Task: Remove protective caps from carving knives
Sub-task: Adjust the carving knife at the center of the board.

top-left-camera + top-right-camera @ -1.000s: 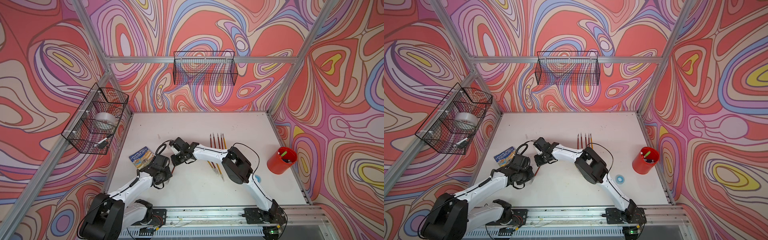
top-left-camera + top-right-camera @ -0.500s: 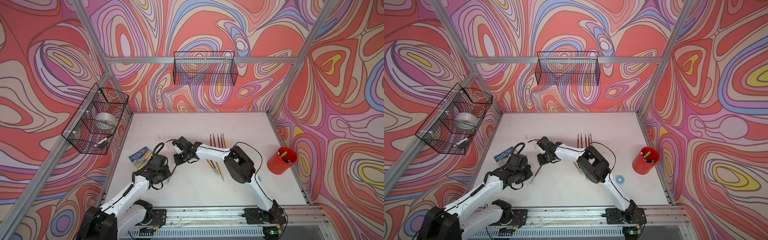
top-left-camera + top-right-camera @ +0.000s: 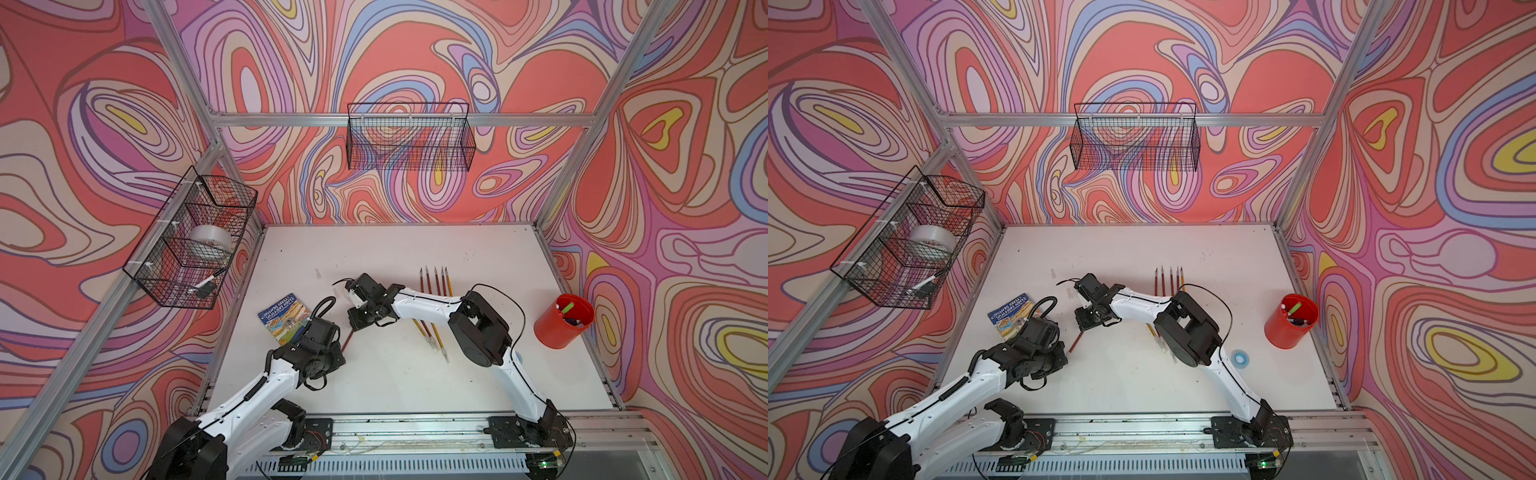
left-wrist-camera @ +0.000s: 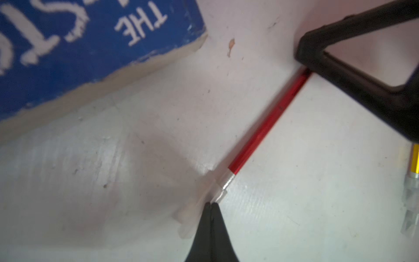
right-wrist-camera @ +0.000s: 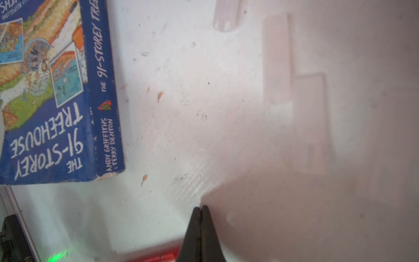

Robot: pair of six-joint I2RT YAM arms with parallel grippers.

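Just above the white worktop, near the blue paperback book, a slim red-handled carving knife spans the gap between both arms. The right end effector is closed on its handle end. The left end effector is closed too, but on nothing, its very tips just over the short translucent plastic cap. A shallow pinch may slip off. An off-axis pull may drag the knife from the right grip.
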